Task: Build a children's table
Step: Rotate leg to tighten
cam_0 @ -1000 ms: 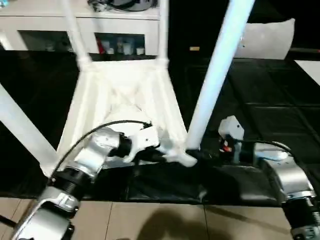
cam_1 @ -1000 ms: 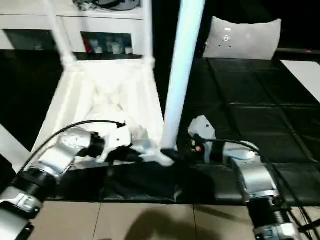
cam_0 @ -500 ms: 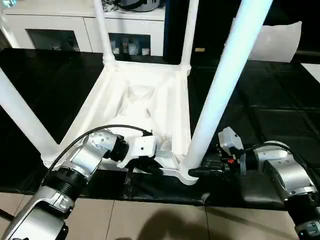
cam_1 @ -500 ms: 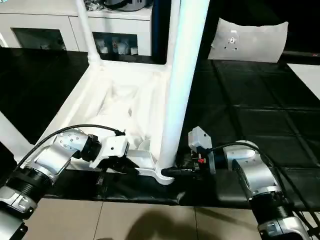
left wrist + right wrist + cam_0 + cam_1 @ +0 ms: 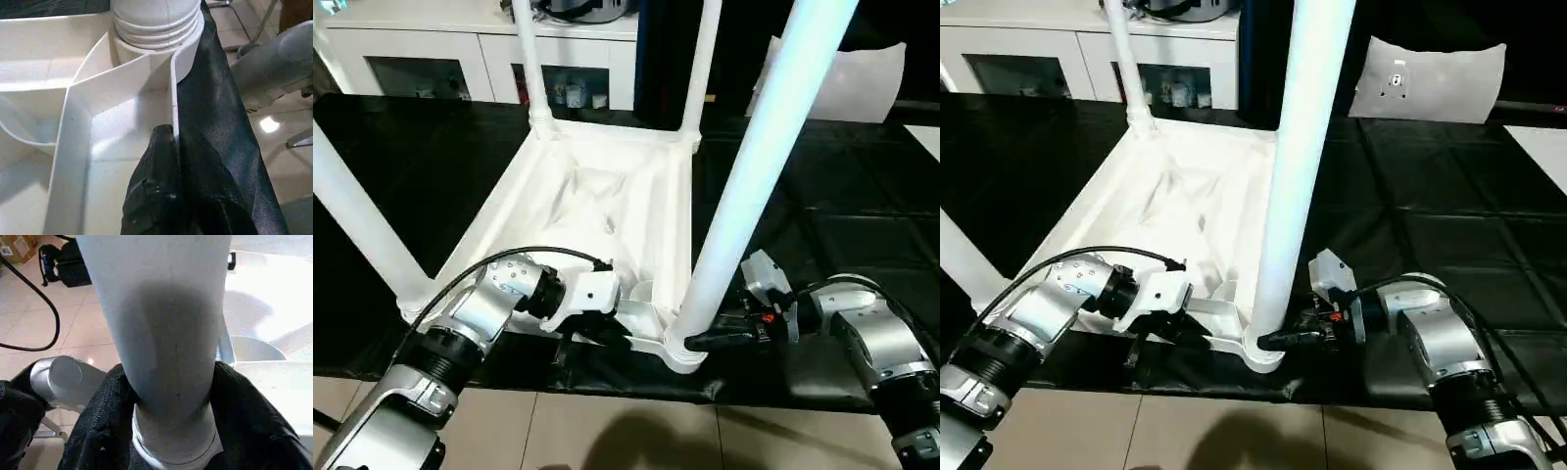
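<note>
The right gripper [image 5: 166, 431] is clasping the upright leg [image 5: 754, 186] just above its socket [image 5: 680, 351]; beside it, the left gripper [image 5: 164, 161] is pinching the tabletop's rim [image 5: 172, 105].

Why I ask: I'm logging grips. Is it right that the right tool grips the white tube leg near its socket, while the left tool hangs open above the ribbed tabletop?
Not quite. The left tool is shut on the white plastic tabletop's rim wall, as the left wrist view shows. The right tool does grip the white tapered tube leg near its socket.
</note>
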### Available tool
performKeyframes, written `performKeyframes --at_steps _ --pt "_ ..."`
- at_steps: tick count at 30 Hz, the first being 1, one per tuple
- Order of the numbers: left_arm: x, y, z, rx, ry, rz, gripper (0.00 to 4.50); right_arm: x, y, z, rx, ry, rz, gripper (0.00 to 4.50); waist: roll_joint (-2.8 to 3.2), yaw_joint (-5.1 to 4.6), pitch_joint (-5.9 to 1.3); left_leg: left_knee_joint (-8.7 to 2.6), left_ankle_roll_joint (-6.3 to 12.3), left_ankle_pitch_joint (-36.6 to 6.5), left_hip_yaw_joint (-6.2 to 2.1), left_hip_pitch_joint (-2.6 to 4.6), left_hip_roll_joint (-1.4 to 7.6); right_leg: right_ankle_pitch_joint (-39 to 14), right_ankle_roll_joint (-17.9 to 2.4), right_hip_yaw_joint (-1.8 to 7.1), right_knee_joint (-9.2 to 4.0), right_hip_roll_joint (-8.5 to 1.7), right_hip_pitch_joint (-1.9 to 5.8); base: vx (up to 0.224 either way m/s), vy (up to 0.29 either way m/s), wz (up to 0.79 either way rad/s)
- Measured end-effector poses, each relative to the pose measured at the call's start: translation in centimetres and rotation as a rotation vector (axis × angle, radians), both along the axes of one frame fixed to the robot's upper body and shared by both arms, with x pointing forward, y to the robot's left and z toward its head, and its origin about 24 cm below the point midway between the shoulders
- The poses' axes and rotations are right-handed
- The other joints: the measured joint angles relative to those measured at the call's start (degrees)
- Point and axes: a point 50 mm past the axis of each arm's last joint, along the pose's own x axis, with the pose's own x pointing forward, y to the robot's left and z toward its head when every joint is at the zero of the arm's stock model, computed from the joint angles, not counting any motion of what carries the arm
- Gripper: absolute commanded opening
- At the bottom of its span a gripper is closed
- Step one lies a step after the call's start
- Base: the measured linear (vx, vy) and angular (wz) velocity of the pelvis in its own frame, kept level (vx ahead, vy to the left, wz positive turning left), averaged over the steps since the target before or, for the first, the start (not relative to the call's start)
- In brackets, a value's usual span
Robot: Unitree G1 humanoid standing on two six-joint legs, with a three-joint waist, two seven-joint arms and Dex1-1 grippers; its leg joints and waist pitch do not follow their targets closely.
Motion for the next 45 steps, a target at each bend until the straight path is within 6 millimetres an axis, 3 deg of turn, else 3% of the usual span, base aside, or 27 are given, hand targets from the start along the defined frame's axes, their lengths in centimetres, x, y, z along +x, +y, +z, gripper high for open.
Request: performKeyframes --at_steps 5,10,13,16,18,21,25,28,31,33,36,41,45 --pt "0.1 -0.3 -0.1 -0.014 0.039 0.042 0.00 -0.3 0.4 -0.2 0.019 0.024 -0.051 1.93 0.00 0.05 0.00 0.00 -0.01 0.00 0.00 0.04 0.00 0.00 0.01 0.00 0.00 0.00 0.04 0.000 0.000 0.00" --pt "1.0 -0.3 -0.1 -0.020 0.071 0.207 0.00 0.1 1.0 -0.7 0.049 0.046 -0.266 1.93 0.00 -1.14 0.00 0.00 -0.21 0.17 0.02 0.24 0.00 0.15 0.21 -0.01 -0.03 0.01 0.21 0.000 0.000 0.00" --pt "1.8 -0.7 -0.2 -0.028 0.069 0.331 0.00 0.9 1.6 -1.1 0.063 0.026 -0.455 1.93 0.08 -3.16 -0.02 0.00 -0.48 0.13 -0.06 0.35 0.22 0.28 0.42 -0.57 -0.58 0.05 0.56 0.000 0.000 0.00" --pt "2.4 -1.7 -0.6 -0.058 0.075 0.452 0.00 1.9 2.2 -1.4 0.065 0.003 -0.646 1.92 0.44 -5.13 -0.04 -0.06 -0.50 0.10 -0.18 0.50 1.13 0.58 0.89 -1.54 -2.17 0.51 1.51 0.000 0.000 0.00" --pt "3.0 -2.6 -0.7 -0.074 0.066 0.539 0.00 2.9 3.0 -1.5 0.063 -0.008 -0.785 1.92 0.42 -6.25 -0.02 -0.04 -0.50 0.08 -0.23 0.62 1.16 0.59 0.88 -1.30 -2.28 0.68 1.67 0.000 0.000 0.00" --pt "3.7 -4.0 -0.7 -0.093 0.044 0.644 0.00 4.2 4.0 -1.3 0.066 -0.009 -0.973 1.91 0.44 -6.91 0.03 -0.21 -0.49 0.07 -0.09 0.81 0.87 0.78 0.58 -1.13 -2.25 0.64 1.64 0.000 0.000 0.00" --pt "4.2 -5.0 -0.5 -0.116 0.021 0.714 0.00 5.3 4.8 -1.0 0.072 -0.024 -1.097 1.91 0.44 -7.05 0.03 -0.51 -0.30 0.12 -0.12 0.68 0.91 0.92 0.35 -1.08 -2.29 0.69 1.44 0.000 0.000 0.00" --pt "4.5 -5.7 -0.1 -0.130 -0.003 0.734 0.00 5.8 4.9 -0.7 0.104 -0.044 -1.151 2.61 0.46 -6.54 0.01 -0.55 -0.27 0.08 -0.11 0.00 0.88 0.69 -0.20 -0.99 -1.90 0.67 0.68 0.000 0.000 0.00" --pt "4.5 -5.8 -0.1 -0.131 -0.013 0.731 0.00 5.8 5.2 -0.6 0.107 -0.059 -1.158 2.72 0.44 -6.16 -0.01 -0.37 -0.17 -0.09 -0.07 0.02 0.79 0.25 -0.34 -0.84 -0.70 0.44 0.26 0.023 -0.007 0.00" --pt "4.5 -5.9 0.0 -0.130 -0.028 0.721 0.00 5.7 5.1 -0.6 0.104 -0.079 -1.156 3.06 0.43 -5.72 -0.01 -0.38 -0.19 -0.08 0.02 -0.04 0.60 -0.24 -0.71 -0.77 -0.09 0.24 -0.14 0.000 0.000 0.00" --pt "4.5 -5.9 0.0 -0.127 -0.035 0.709 0.00 5.3 4.8 -0.8 0.085 -0.114 -1.120 3.19 0.44 -5.18 -0.01 -0.51 -0.21 -0.06 0.00 0.07 0.57 -0.60 -0.52 -0.79 0.05 0.21 -0.17 0.000 0.000 0.00" --pt "4.3 -4.8 -0.1 -0.115 -0.040 0.652 0.00 4.5 3.5 -1.3 0.076 -0.131 -1.003 3.76 0.44 -4.97 -0.01 -0.44 -0.23 -0.05 -0.01 0.06 0.56 -0.51 -0.39 -0.79 0.03 0.16 -0.13 0.000 0.000 0.00" --pt "3.8 -3.6 -0.2 -0.118 -0.056 0.563 0.00 3.5 1.9 -1.1 0.018 -0.149 -0.802 3.88 0.44 -4.11 -0.01 -0.43 -0.23 -0.06 -0.01 0.06 0.48 -0.42 -0.24 -0.79 0.02 0.08 -0.10 0.000 0.000 0.00"
